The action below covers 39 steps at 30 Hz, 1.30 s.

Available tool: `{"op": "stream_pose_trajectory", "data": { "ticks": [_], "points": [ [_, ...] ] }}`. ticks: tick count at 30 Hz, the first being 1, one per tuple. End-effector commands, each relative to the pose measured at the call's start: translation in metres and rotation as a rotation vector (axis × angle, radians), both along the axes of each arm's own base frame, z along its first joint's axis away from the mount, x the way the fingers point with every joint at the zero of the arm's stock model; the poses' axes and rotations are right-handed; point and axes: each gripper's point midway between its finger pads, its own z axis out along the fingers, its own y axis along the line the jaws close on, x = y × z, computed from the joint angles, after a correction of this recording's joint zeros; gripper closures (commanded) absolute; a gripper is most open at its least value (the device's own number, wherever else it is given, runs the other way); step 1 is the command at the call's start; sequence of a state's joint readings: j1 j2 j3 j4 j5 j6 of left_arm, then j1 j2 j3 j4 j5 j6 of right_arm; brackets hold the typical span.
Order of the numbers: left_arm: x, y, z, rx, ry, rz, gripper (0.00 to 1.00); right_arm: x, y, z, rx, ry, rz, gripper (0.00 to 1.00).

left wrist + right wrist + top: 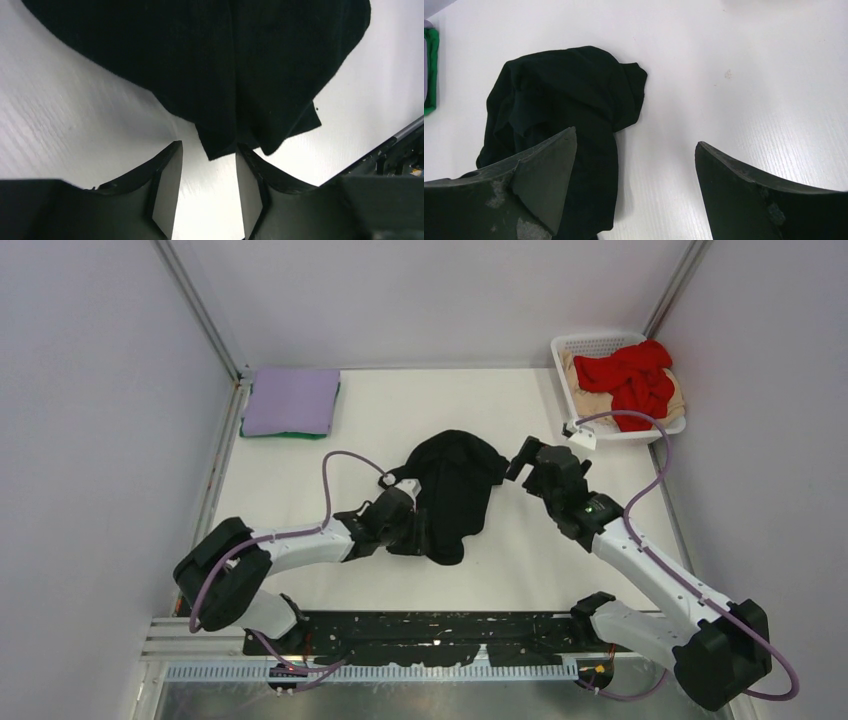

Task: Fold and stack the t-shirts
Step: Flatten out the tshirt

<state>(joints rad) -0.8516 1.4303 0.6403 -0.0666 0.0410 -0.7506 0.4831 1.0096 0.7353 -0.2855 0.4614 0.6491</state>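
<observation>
The crumpled black soft-fabric t-shirt (455,490) lies in the middle of the white table top (300,470). Its long axis runs far to near, broad at the far end and tapering toward the arms. The tapered near corner points straight into the left gripper (207,150), whose jaws stand half apart either side of its tip and do not pinch it; this arm is nearer. The right gripper (636,136) hovers spread wide and empty at the shirt's far right edge.
</observation>
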Motion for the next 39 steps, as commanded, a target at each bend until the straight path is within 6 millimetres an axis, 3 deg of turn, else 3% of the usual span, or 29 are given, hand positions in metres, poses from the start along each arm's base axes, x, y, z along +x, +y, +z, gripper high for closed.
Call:
{"op": "stream_pose_trajectory", "data": {
  "ticks": [1,9,13,15,17,18,22,28,31,34,39],
  "points": [
    [0.025,-0.015,0.011,-0.015,-0.078,0.027,0.57,0.003,-0.001,0.009,0.011,-0.045,0.006,0.05],
    [0.041,-0.015,-0.004,0.049,-0.091,0.069,0.63,0.002,-0.002,0.007,0.013,-0.046,0.015,0.04],
    [0.053,-0.023,0.005,0.028,-0.136,0.077,0.64,0.004,0.000,0.004,0.012,-0.048,0.028,0.04],
    [0.057,-0.022,0.009,0.035,-0.159,0.084,0.75,0.005,0.002,0.001,0.010,-0.043,0.037,0.04],
    [0.061,-0.015,0.009,0.079,-0.167,0.104,1.00,0.009,0.006,-0.006,0.004,-0.022,0.053,0.04],
    [0.064,-0.011,0.011,0.106,-0.176,0.112,1.00,0.010,0.007,-0.009,-0.005,-0.015,0.063,0.04],
    [0.066,0.025,0.019,0.219,-0.228,0.195,1.00,0.017,0.012,-0.021,-0.042,0.034,0.094,0.04],
    [0.059,0.118,0.058,0.432,-0.333,0.425,1.00,0.029,0.027,-0.031,-0.119,0.069,0.215,0.04],
    [0.052,0.155,0.071,0.503,-0.358,0.499,1.00,0.035,0.037,-0.037,-0.158,0.061,0.301,0.04],
    [0.044,0.176,0.080,0.526,-0.362,0.545,1.00,0.040,0.053,-0.038,-0.181,0.032,0.399,0.04],
    [0.041,0.190,0.091,0.519,-0.385,0.588,1.00,0.056,0.081,-0.034,-0.308,-0.027,0.528,0.02]
  ]
}}
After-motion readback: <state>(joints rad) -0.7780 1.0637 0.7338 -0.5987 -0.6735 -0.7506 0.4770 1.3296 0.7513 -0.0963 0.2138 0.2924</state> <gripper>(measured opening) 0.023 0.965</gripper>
